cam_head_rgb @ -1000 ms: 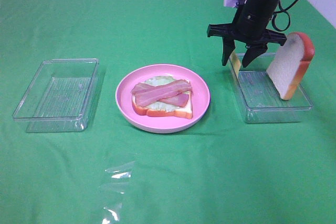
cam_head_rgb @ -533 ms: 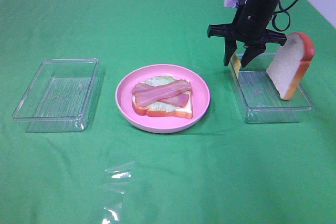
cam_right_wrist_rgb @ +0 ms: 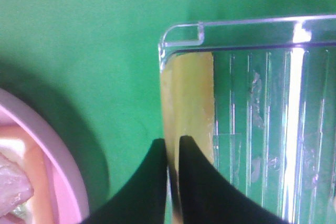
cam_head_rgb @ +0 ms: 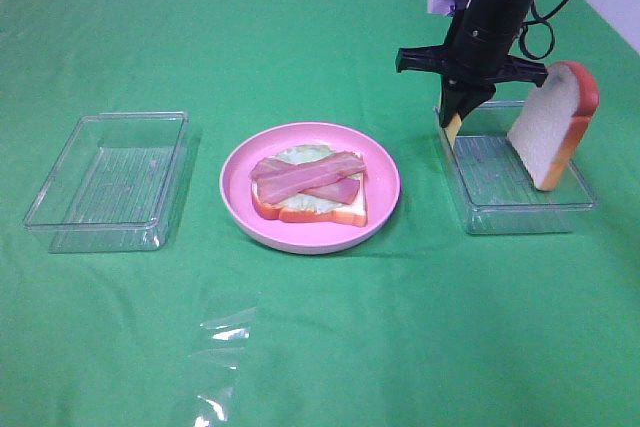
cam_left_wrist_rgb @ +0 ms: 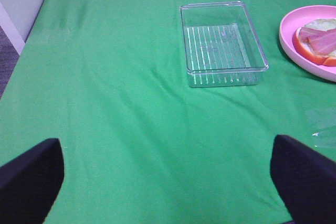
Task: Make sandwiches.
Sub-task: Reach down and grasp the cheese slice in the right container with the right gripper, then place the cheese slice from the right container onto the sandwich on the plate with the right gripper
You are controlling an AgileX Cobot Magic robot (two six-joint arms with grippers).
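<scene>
Yellow cheese [cam_right_wrist_rgb: 189, 98], upright in the tray [cam_head_rgb: 520, 219] at the plate's [cam_head_rgb: 386, 183] three o'clock, is newly pinched by the right gripper [cam_head_rgb: 458, 113], ready for lifting.

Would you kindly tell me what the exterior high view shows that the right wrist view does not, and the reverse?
Only the exterior high view shows the second clear tray on the left, the bread slice leaning in the right tray, and the clear film on the cloth. Only the right wrist view clearly shows the right claw pinching the cheese slice by its edge. Both show that tray, the cheese, the claw and the pink plate.
</scene>
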